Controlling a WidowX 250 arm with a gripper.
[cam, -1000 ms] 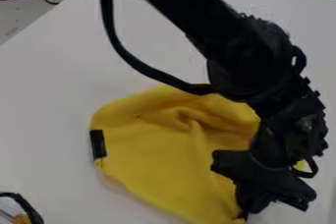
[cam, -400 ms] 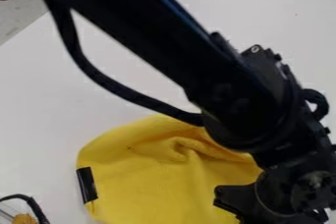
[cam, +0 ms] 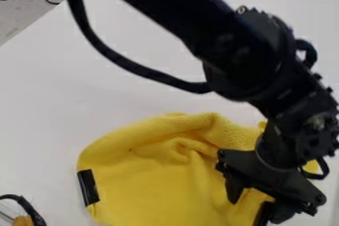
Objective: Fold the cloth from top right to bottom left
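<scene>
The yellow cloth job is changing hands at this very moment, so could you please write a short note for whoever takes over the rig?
Gripper: open, jaws apart low over the right part of the cloth, with yellow fabric visible between them.
Cloth: on the white table, wrinkled, with a raised ridge towards its upper right and a black strip at its left edge.
Done: some rumpling, but no neat diagonal fold to be seen.
Left: probably grip the top right part, bring it to the bottom left and let go.
</scene>
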